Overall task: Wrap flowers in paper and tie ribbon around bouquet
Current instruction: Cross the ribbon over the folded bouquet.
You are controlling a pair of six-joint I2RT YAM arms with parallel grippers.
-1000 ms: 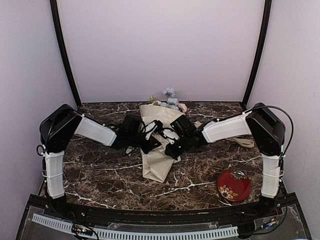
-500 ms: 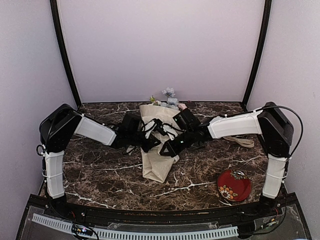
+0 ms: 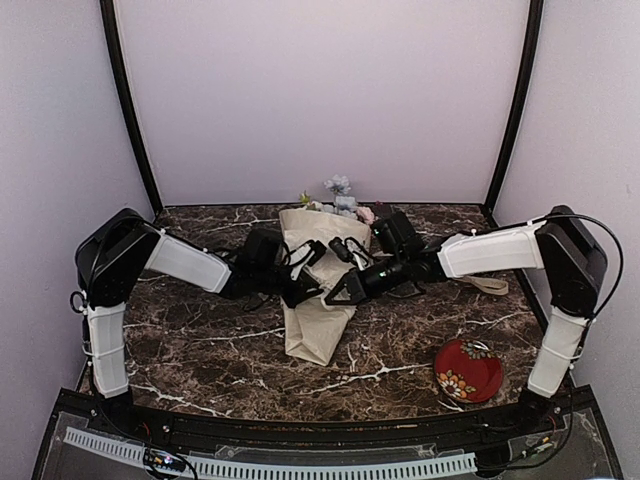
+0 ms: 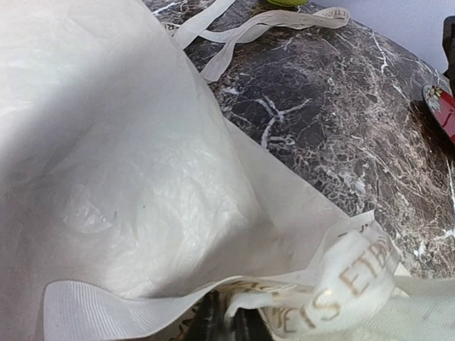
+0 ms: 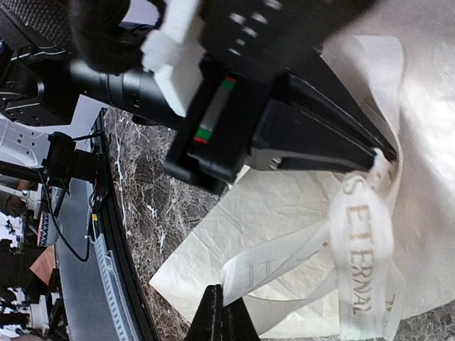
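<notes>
The bouquet [image 3: 318, 310] lies on the table [image 3: 200, 350], flowers [image 3: 342, 200] at the far end. The left claw [image 4: 226, 323] is slightly open and the right claw [image 5: 220, 316] (pressed together) pinches the ribbon [image 5: 359, 234] over its middle. Best pull evenly, keeping the strip flat.

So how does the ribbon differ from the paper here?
The paper is a wide, crinkled, plain sheet; the ribbon is a narrow ribbed strip with gold letters. The paper lies on the table; the ribbon loops over it, pinched by the right hand. Both are cream.
</notes>
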